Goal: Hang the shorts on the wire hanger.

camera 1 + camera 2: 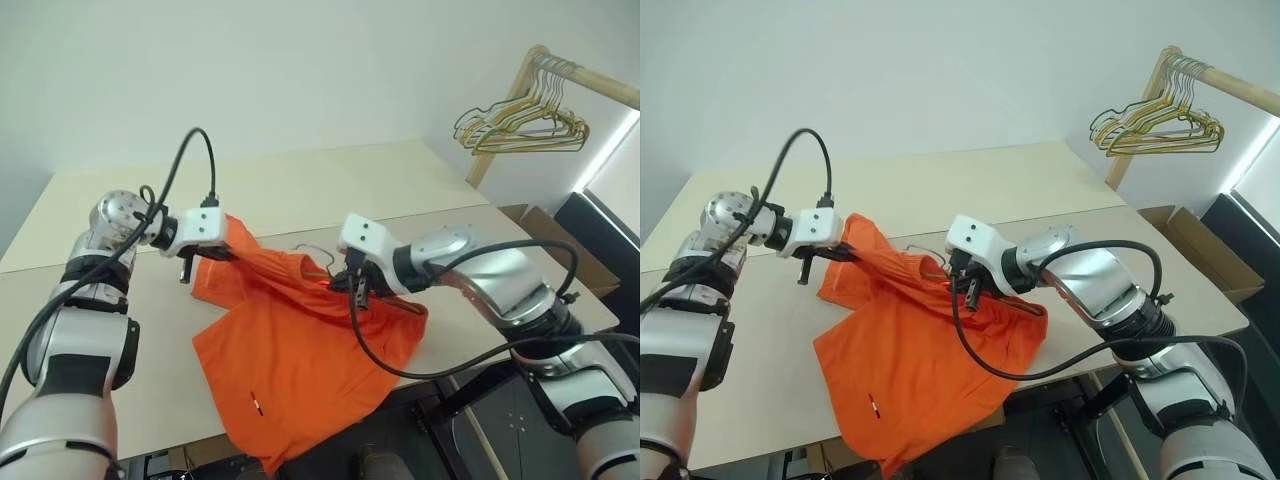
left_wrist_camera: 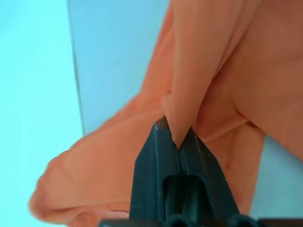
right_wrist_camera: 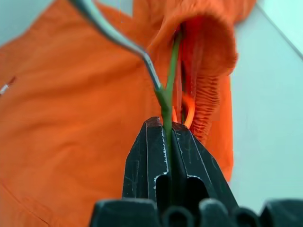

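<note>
The bright orange shorts (image 1: pixel 290 360) lie crumpled on the table, and their lower part hangs over the front edge. My left gripper (image 2: pixel 177 135) is shut on a fold of the fabric at the shorts' far left corner (image 1: pixel 232 252) and holds it slightly raised. My right gripper (image 3: pixel 165 124) is shut on the thin wire hanger (image 3: pixel 164 97) by the gathered waistband (image 3: pixel 208 90). The hanger's body runs into the shorts and is mostly hidden. Its curved hook (image 1: pixel 312 250) shows above the fabric between the two grippers.
The beige table (image 1: pixel 330 180) stretches away behind the shorts. A bunch of gold-coloured wire hangers (image 1: pixel 520 125) hangs on a wooden rail at the far right. A cardboard box (image 1: pixel 560 240) stands beyond the table's right edge.
</note>
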Tool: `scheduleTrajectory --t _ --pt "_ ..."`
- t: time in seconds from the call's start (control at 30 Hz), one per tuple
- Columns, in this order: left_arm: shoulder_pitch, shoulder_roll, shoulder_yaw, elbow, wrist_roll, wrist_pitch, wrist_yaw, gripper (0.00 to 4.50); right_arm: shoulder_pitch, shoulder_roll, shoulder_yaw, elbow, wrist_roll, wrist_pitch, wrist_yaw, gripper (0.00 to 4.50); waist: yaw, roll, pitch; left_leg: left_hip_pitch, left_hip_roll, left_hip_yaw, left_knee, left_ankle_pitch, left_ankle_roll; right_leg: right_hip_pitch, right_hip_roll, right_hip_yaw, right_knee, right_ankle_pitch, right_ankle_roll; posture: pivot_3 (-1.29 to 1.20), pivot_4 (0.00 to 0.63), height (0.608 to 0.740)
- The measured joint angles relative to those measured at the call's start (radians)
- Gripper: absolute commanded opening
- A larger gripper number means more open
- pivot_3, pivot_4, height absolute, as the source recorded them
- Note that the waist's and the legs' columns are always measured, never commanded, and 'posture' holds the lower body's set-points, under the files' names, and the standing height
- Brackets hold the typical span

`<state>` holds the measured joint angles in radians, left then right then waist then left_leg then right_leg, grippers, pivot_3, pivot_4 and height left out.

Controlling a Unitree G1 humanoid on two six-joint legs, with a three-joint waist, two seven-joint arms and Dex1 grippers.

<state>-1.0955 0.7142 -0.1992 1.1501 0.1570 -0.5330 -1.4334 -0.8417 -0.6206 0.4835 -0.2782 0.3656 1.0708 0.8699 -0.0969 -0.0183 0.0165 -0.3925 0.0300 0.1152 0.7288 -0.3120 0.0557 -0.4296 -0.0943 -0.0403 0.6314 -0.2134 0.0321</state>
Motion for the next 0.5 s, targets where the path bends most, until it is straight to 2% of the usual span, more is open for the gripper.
scheduleTrajectory --t 0.27,0.43,0.5 --pt "0.013 0.021 0.007 -0.005 -0.005 0.013 -0.011 0.01 0.023 -0.014 -0.006 -0.016 -0.001 -0.001 0.000 0.00 0.000 0.000 0.000 0.000 0.000 0.000 0.000 0.000 0.000 0.000 0.000 0.000 0.000 0.000 0.000 -0.07 0.000 0.740" --pt "0.018 0.036 0.028 -0.005 -0.015 0.029 0.003 0.01 0.074 0.021 -0.118 -0.026 0.049 0.013 -0.031 0.00 0.005 0.000 0.000 0.000 0.000 0.000 0.000 0.000 0.000 0.000 0.000 0.000 0.000 0.000 0.000 -0.06 0.000 0.740" --pt "0.018 0.039 0.039 -0.005 -0.024 0.043 0.010 0.01 0.129 0.097 -0.206 -0.034 0.074 0.007 -0.079 0.00 0.005 -0.001 -0.001 0.000 0.000 0.000 0.000 0.000 0.000 0.000 0.001 0.000 0.000 0.000 0.000 -0.06 0.000 0.740"
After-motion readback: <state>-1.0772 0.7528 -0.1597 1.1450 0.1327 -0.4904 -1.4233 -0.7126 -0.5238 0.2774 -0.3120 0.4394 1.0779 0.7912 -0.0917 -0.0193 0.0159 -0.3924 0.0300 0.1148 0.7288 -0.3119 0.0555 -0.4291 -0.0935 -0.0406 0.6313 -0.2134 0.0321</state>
